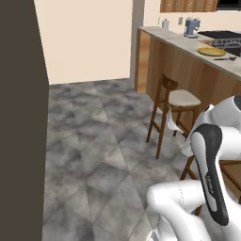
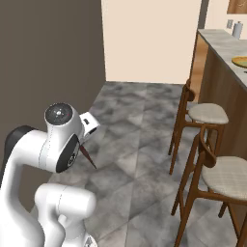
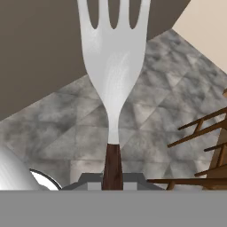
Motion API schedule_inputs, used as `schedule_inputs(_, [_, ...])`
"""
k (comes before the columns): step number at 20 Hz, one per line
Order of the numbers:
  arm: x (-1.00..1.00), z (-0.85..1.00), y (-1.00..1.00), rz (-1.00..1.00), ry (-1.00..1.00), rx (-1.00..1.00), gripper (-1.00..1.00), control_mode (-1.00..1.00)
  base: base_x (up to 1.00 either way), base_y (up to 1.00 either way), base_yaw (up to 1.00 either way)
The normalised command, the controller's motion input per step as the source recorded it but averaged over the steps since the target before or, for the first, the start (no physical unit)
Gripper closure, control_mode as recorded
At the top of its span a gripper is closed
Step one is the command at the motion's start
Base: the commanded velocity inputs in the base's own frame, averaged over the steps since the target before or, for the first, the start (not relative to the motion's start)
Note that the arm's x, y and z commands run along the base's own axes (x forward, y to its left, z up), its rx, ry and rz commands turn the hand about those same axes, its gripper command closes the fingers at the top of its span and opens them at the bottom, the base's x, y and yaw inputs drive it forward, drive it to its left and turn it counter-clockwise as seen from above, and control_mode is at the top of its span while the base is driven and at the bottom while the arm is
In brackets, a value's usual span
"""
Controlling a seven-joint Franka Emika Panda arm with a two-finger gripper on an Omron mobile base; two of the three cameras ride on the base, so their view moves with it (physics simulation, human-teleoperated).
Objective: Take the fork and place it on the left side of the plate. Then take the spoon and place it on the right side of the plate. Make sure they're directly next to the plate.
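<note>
My gripper (image 3: 112, 178) is shut on the fork (image 3: 113, 66), gripping its dark brown handle; the silver tines point away from the hand over the grey tiled floor. From the right base view, the brown handle (image 2: 88, 157) sticks out below the hand. In the left base view the fork's pale head (image 1: 170, 123) shows in front of a stool. The yellow plate (image 1: 211, 51) lies far off on the counter, and its edge (image 2: 240, 61) appears at the right border of the right base view. A slim dark utensil, the spoon (image 1: 226, 58), lies just right of the plate.
Wooden stools (image 2: 207, 114) (image 1: 181, 99) stand along the wood-fronted counter (image 1: 183, 44). A blue coffee machine (image 1: 191, 27) and a stove (image 1: 223, 35) sit on the far counter. A plain dark wall (image 1: 21, 117) fills the left side. Open tiled floor (image 1: 103, 141) lies between.
</note>
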Motion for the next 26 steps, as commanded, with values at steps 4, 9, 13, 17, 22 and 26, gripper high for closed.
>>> schedule_inputs(4, [0.00, 0.00, 0.00, 0.00, 0.00, 0.00, 1.00, 1.00, 0.80, 0.56, -0.45])
schedule_inputs(9, [0.00, 0.00, 0.00, 0.00, 0.00, 0.00, 1.00, 1.00, 0.81, 0.59, -0.44])
schedule_inputs(13, [0.00, 0.00, 0.00, 0.00, 0.00, 0.00, 1.00, 1.00, 0.82, 0.60, -0.43])
schedule_inputs(17, [0.00, 0.00, 0.00, 0.00, 0.00, 0.00, 1.00, 1.00, 0.83, 0.60, -0.42])
schedule_inputs(22, [0.00, 0.00, 0.00, 0.00, 0.00, 0.00, 1.00, 1.00, 0.82, 0.62, -0.43])
schedule_inputs(26, [0.00, 0.00, 0.00, 0.00, 0.00, 0.00, 1.00, 1.00, 0.79, 0.68, -0.44])
